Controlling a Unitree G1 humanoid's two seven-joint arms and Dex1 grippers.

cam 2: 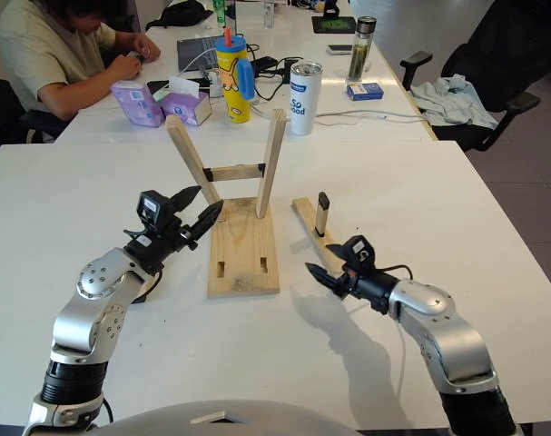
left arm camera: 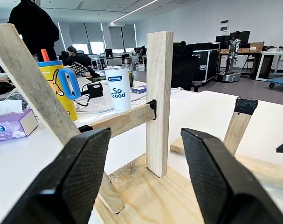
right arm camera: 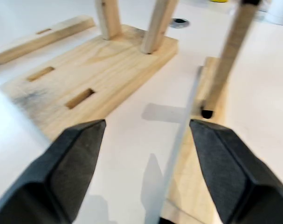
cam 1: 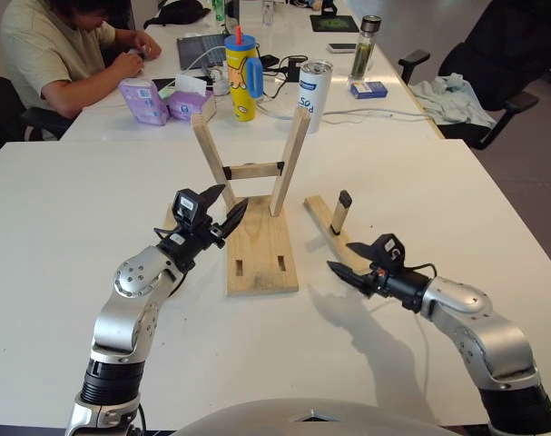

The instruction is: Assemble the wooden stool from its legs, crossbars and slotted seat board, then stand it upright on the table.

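Observation:
The slotted seat board (cam 1: pixel 261 247) lies flat at the table's middle. Two legs (cam 1: pixel 290 162) stand in its far slots, leaning apart and joined by a crossbar (cam 1: pixel 254 170). Its two near slots (cam 1: pixel 241 268) are empty. To its right a second leg (cam 1: pixel 324 218) lies flat with a short black-tipped bar (cam 1: pixel 344 211) sticking up from it. My left gripper (cam 1: pixel 222 211) hovers open at the board's left edge, facing the standing legs (left arm camera: pixel 159 102). My right gripper (cam 1: pixel 345 275) is open and low over the table, near the lying leg's (right arm camera: pixel 211 93) front end. Another wooden piece (right arm camera: pixel 38 37) lies left of the board.
On the adjoining table behind stand a yellow bottle (cam 1: pixel 242 77), a white tumbler (cam 1: pixel 314 93), tissue packs (cam 1: pixel 157 100) and cables. A person sits at its far left. An office chair (cam 1: pixel 493 64) is at the right. Bare tabletop (cam 1: pixel 66 227) spreads on both sides.

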